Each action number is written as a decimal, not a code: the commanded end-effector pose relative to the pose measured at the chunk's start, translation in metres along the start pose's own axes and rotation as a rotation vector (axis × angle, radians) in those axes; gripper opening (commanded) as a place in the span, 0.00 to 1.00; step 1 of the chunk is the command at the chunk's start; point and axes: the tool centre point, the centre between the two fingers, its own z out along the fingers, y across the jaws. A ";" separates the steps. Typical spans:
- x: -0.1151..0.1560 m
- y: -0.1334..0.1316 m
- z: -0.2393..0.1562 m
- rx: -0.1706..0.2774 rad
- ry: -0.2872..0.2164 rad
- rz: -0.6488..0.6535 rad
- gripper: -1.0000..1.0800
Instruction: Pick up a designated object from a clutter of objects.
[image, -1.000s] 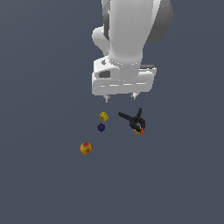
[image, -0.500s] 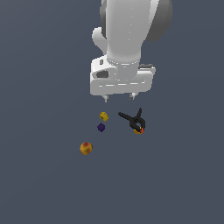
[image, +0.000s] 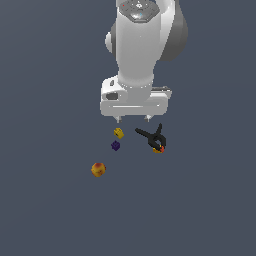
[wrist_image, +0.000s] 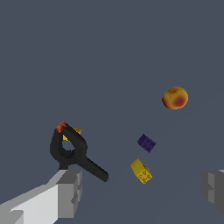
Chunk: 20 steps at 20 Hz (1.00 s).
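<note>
The gripper (image: 133, 120) hangs above the table (image: 45, 210) with its fingers (wrist_image: 70, 192) spread wide apart, holding nothing. Just beyond the fingertips lies the yellow block (wrist_image: 141, 170), and the purple block (wrist_image: 146, 142) sits close behind it, apart from it, turned cornerwise; it is cube-like, so no long axis shows. The black clamp (wrist_image: 70, 151) lies off to one side, orange tips pointing away. Farthest out rests the yellow-red ball (wrist_image: 175, 97).
</note>
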 end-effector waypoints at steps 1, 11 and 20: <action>0.001 0.005 0.016 0.004 0.001 0.044 0.96; -0.007 0.037 0.105 0.019 0.011 0.312 0.96; -0.028 0.065 0.173 0.018 0.021 0.539 0.96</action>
